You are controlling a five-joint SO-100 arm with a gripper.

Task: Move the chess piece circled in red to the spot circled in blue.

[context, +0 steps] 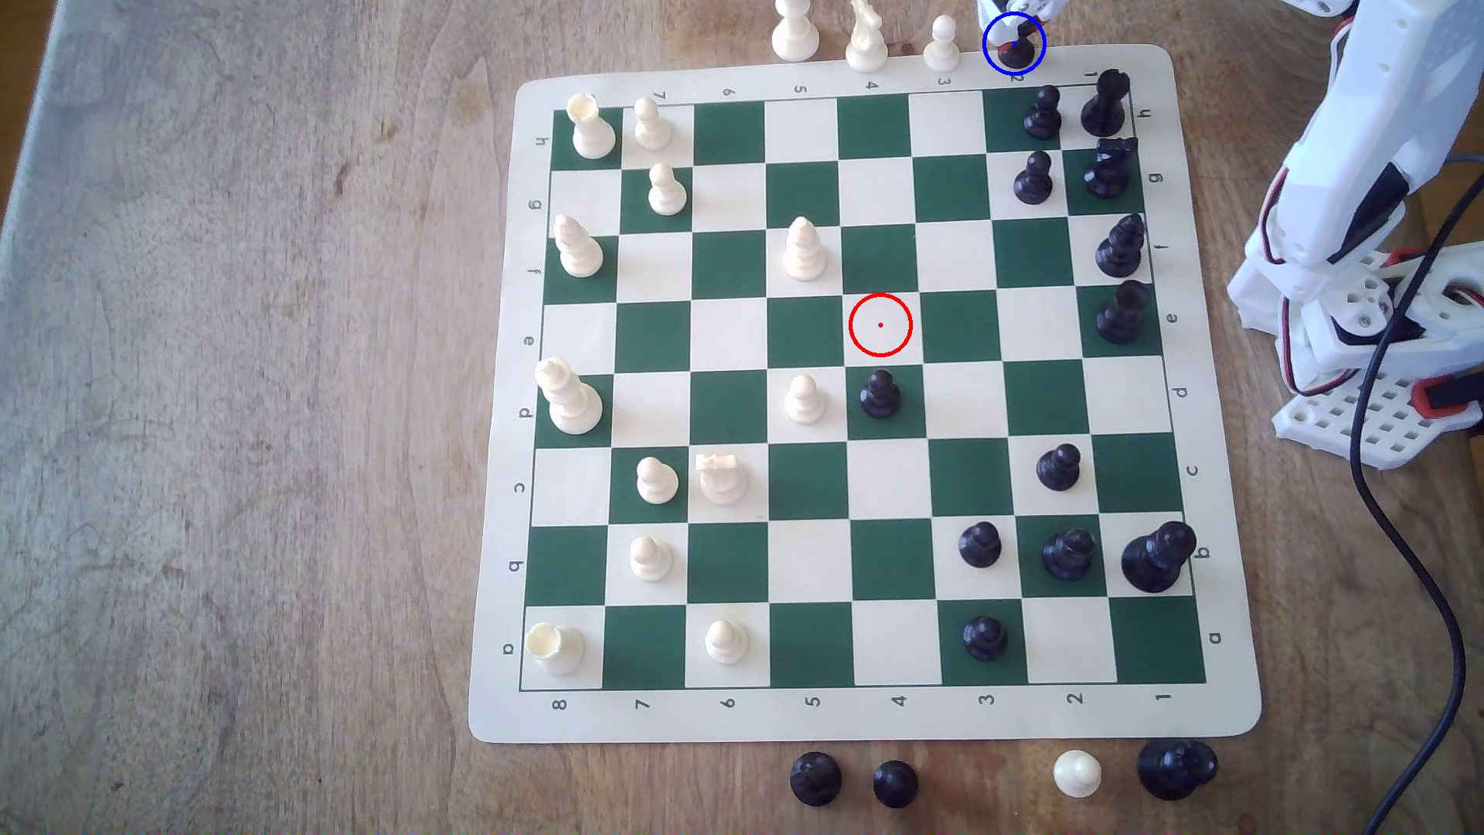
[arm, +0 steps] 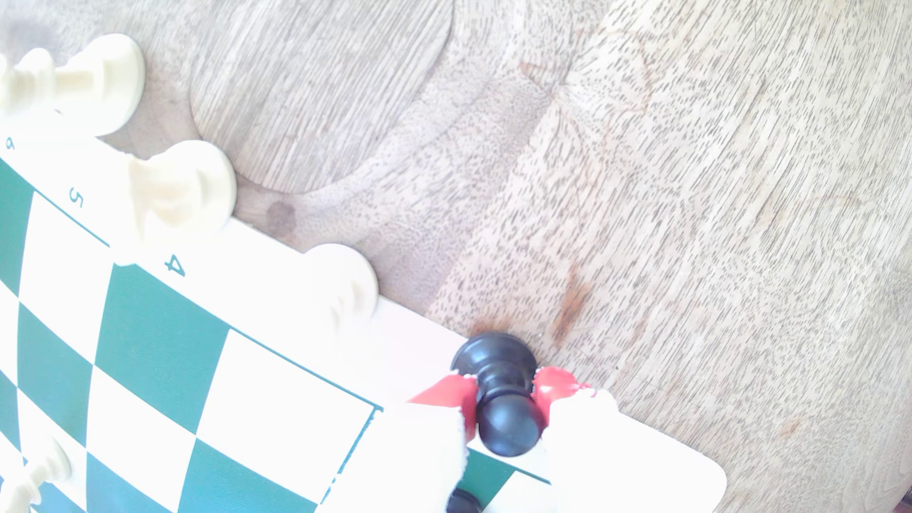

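The black pawn (context: 1017, 50) stands inside the blue ring (context: 1013, 43), just past the far edge of the chess mat (context: 899, 722) by the "2" label. My gripper (context: 1018, 22) comes down on it from above. In the wrist view the pawn (arm: 508, 424) sits upright between the red-tipped fingers (arm: 451, 397), which press on its neck from both sides; my gripper (arm: 506, 389) is shut on it. Its base rests at the mat's edge against the brown wood. The red ring (context: 880, 324) lies over a white square with no piece on it.
Three cream pieces (context: 866, 38) stand off the mat to the exterior view's left of the blue ring. A black pawn (context: 1042, 112) and a black rook (context: 1106, 103) stand close on the board. The arm base (context: 1357, 321) and a black cable (context: 1413, 562) are at the exterior view's right.
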